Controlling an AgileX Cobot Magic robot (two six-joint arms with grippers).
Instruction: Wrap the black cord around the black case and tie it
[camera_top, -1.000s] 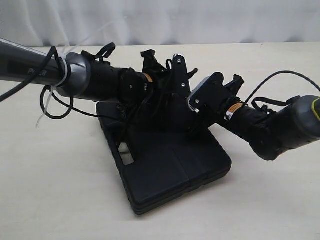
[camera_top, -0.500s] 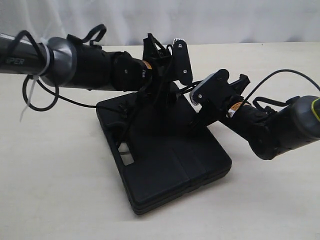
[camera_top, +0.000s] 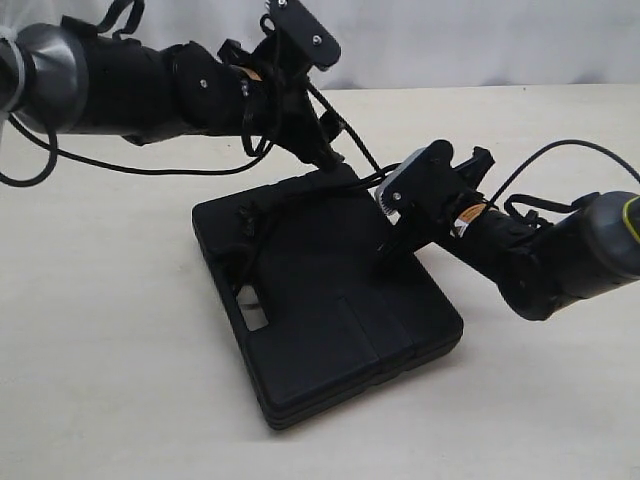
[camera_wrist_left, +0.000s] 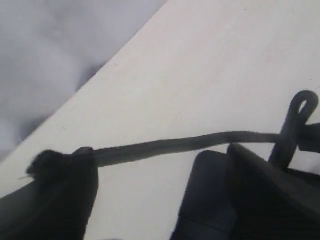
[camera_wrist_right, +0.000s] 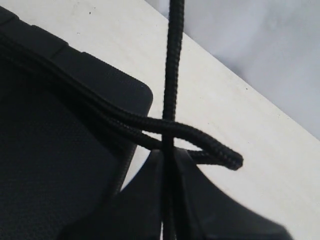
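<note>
The black case (camera_top: 330, 330) lies flat on the table, handle slot toward the front left. The black cord (camera_top: 300, 197) crosses its far end. My right gripper (camera_top: 388, 258) is held nearly level, raised at the case's far right edge, shut on the black cord (camera_wrist_right: 169, 100), which rises straight out of its jaws; a doubled loop of it crosses just ahead, beside the case (camera_wrist_right: 50, 130) corner. My left gripper (camera_top: 330, 110) hangs raised above the case's far edge, open. In its wrist view the cord (camera_wrist_left: 165, 146) stretches across both fingertips of the left gripper (camera_wrist_left: 150, 167), its tufted end against one finger.
The pale table (camera_top: 120, 380) surrounds the case on all sides. A white curtain (camera_top: 480, 40) closes off the back. Smooth arm cables (camera_top: 150, 170) loop under the left arm and another cable (camera_top: 545, 160) arcs over the right arm.
My left gripper has opened and lifted up and back from the case's far end, with the cord trailing from it. The right arm and the case have stayed put.
</note>
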